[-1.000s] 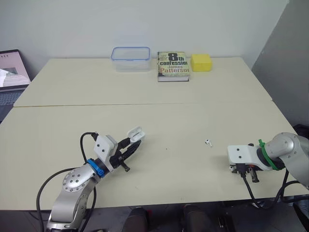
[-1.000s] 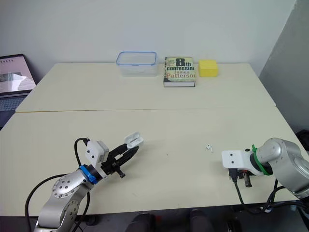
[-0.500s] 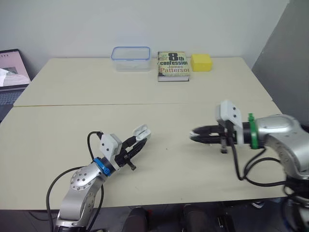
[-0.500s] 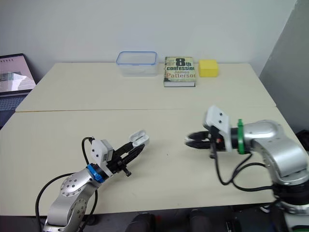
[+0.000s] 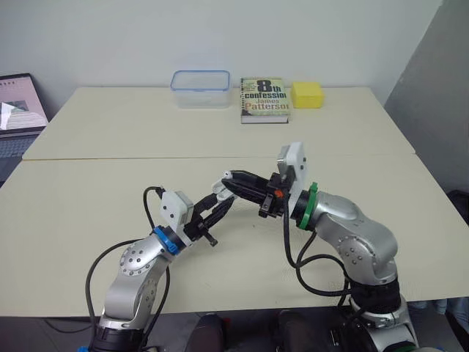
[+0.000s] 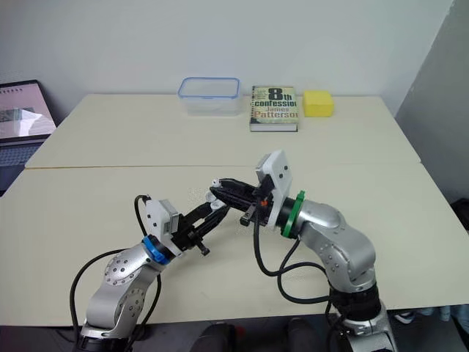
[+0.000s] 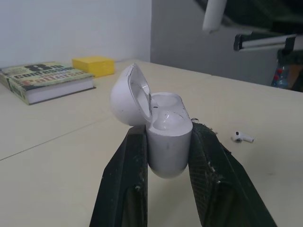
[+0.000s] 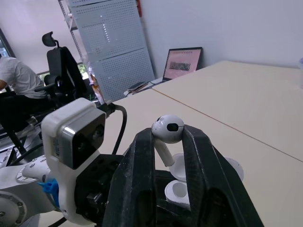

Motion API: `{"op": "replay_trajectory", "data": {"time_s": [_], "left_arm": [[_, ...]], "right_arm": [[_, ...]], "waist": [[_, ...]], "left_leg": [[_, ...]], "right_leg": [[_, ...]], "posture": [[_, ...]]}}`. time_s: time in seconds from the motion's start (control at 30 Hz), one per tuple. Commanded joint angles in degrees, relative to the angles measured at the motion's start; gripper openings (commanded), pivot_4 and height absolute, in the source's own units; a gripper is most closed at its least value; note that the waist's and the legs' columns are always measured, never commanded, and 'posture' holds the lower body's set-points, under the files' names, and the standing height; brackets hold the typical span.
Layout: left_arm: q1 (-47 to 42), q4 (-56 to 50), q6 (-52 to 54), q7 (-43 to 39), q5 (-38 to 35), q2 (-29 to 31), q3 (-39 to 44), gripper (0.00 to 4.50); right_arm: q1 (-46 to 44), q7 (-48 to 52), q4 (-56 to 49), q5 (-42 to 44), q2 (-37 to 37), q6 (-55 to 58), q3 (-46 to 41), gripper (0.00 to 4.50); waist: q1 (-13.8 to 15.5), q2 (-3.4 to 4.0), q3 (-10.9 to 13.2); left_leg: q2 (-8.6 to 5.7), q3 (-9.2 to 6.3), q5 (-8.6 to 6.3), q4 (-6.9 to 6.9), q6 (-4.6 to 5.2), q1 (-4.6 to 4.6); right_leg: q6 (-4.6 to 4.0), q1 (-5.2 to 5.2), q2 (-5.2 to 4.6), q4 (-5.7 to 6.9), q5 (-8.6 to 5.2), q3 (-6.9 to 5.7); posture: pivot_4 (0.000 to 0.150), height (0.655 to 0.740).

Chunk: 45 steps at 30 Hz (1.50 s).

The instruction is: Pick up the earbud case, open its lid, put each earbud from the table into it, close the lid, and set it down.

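Observation:
The white earbud case (image 7: 165, 137) stands upright between the fingers of my left gripper (image 5: 222, 202), which is shut on it. Its lid (image 7: 127, 101) is swung open. My right gripper (image 5: 229, 176) is shut on a white earbud (image 8: 168, 130), stem pointing down, just above the open case (image 8: 182, 189). The two grippers meet over the middle of the near table. Another earbud (image 7: 242, 137) lies on the table beyond the case.
At the far edge stand a clear container with a blue rim (image 5: 199, 88), a book (image 5: 265, 99) and a yellow block (image 5: 307, 94). A laptop (image 5: 18, 103) sits at the far left. A person (image 8: 14, 90) sits in the background.
My right arm has swung left from the table's right front to just above the case. My left gripper has carried the case up and to the right.

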Motion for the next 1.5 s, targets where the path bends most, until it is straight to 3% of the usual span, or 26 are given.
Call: {"op": "replay_trajectory", "data": {"time_s": [0.03,0.47,1.0,1.03,1.27,1.5], "left_arm": [[-0.75,-0.88,-1.85,0.07,-0.05,-0.46,-0.24,0.81],[-0.96,0.5,-3.83,0.15,0.52,-1.02,-0.11,0.81],[-1.9,0.21,-3.93,0.87,1.29,-0.98,-0.87,0.81],[-1.94,0.21,-3.95,0.9,1.36,-0.98,-0.88,0.81],[-1.98,0.15,-3.82,1.18,1.81,-0.99,-1.01,0.81],[-2.06,0.32,-3.63,1.43,1.85,-1.07,-1.0,0.81]], "right_arm": [[0.17,-1.53,0.6,-1.2,1.15,-4.49,1.26,0.42],[2.69,-2.19,5.99,-4.59,0.8,-11.0,5.41,0.42],[3.31,-1.58,6.53,-6.42,-1.19,-10.59,8.96,0.42],[3.01,-1.67,6.52,-7.17,-1.7,-10.91,9.21,1.14],[1.57,-2.03,3.85,-7.94,-4.36,-10.28,7.95,3.51],[0.81,0.47,-4.53,-2.52,-11.82,-4.06,1.42,3.53]], "waist": [[-0.04,0.0,0.0],[-0.04,0.0,0.0],[-0.04,0.0,0.0],[-0.04,0.0,0.0],[0.0,0.0,0.0],[0.02,0.0,0.0]], "left_leg": [[0.01,0.0,0.0,0.0,0.0,0.01],[0.02,0.0,0.0,-0.01,0.0,0.0],[0.02,-0.03,0.0,-0.02,0.0,0.0],[0.02,-0.03,0.0,-0.02,0.0,0.0],[0.02,-0.04,0.0,-0.02,0.0,-0.01],[-0.01,-0.07,0.0,-0.02,0.0,-0.04]], "right_leg": [[0.0,0.0,0.01,0.0,0.0,0.0],[0.0,0.0,0.02,-0.01,-0.01,-0.02],[0.01,0.0,0.02,-0.01,-0.01,-0.02],[0.01,0.0,0.02,-0.01,-0.01,-0.02],[0.01,0.0,0.02,-0.03,-0.01,-0.04],[0.01,-0.01,-0.01,-0.06,-0.01,-0.01]], "posture": [[0.15,0.74],[0.15,0.74],[0.15,0.74],[0.15,0.74],[0.15,0.74],[0.15,0.74]]}}
